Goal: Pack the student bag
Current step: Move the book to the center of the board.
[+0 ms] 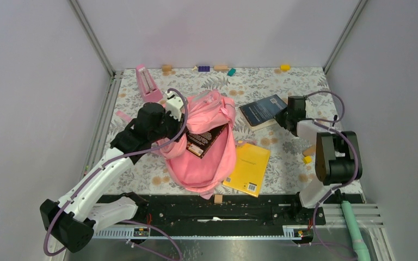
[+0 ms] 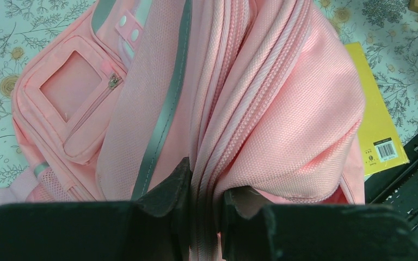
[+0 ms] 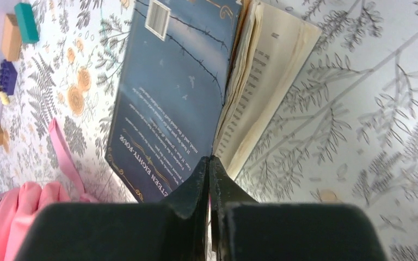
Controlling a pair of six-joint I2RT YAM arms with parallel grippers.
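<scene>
The student bag (image 1: 207, 163) lies left of centre on the floral table (image 1: 288, 87), with a dark book (image 1: 204, 140) protruding from its opening. The left gripper (image 2: 206, 187) pinches a fold of bag fabric beside the zipper. The right gripper (image 3: 209, 163) has its jaws pressed together at the near edge of the blue book (image 3: 168, 92), at 2 o'clock from the bag; whether the cover is caught between them cannot be told. The yellow book (image 1: 249, 167) lies flat at 4 o'clock, touching the bag
</scene>
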